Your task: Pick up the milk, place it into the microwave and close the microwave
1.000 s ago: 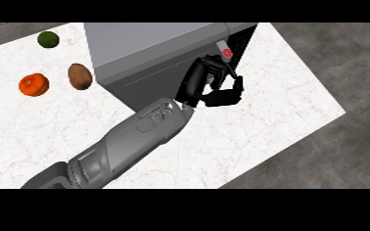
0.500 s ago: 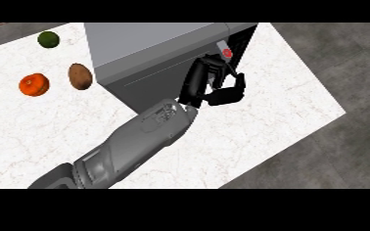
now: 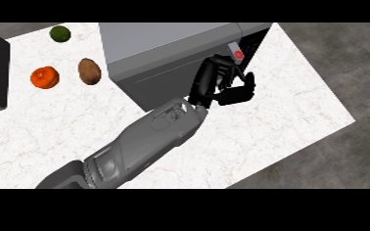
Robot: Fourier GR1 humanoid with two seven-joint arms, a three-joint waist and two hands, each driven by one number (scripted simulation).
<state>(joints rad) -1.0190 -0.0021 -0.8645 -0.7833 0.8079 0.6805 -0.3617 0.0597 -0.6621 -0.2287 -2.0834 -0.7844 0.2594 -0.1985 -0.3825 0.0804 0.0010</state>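
From the lower left a grey forearm (image 3: 145, 142) crosses the white counter (image 3: 289, 103) to a black hand (image 3: 224, 83) whose fingers are curled but empty, at the front of the grey microwave (image 3: 166, 44), while a brown potato (image 3: 89, 71), an orange fruit (image 3: 44, 77) and a green fruit (image 3: 60, 33) lie well apart to the left.

Grey microwave (image 3: 166, 49), white marbled counter (image 3: 289, 103)

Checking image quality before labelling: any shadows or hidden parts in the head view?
Head view: even light, no glare; the microwave front is in shade; the hand covers part of it, and the milk is out of view.
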